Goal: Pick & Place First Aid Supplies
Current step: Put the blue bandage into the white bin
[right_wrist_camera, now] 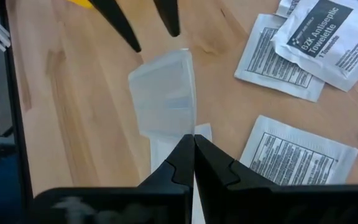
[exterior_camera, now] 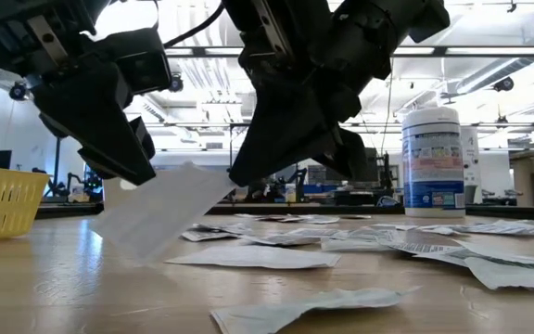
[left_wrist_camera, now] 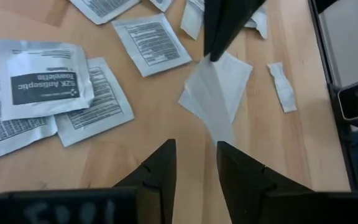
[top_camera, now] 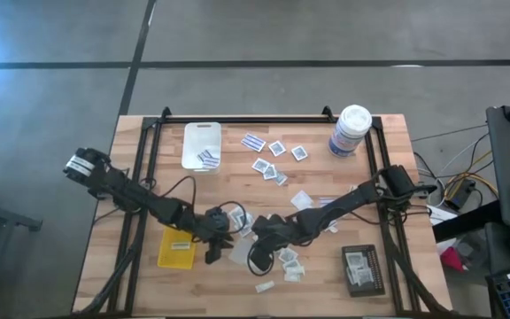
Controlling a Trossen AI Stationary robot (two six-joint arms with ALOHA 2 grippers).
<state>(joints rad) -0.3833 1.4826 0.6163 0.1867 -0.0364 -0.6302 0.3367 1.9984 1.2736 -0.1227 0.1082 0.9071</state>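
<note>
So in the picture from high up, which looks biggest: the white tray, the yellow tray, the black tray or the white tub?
1. White tray.
2. Black tray and yellow tray: too alike to rank.
3. White tub, though it stands taller, nearer the camera.

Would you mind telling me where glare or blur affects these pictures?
Low view: bright ceiling lights wash out the background, leaving both grippers as dark silhouettes; the nearest packet is soft. High view: blue glare in the upper left corner of the floor. Right wrist view: the translucent packet looks hazy; the printed packets are legible.
</note>
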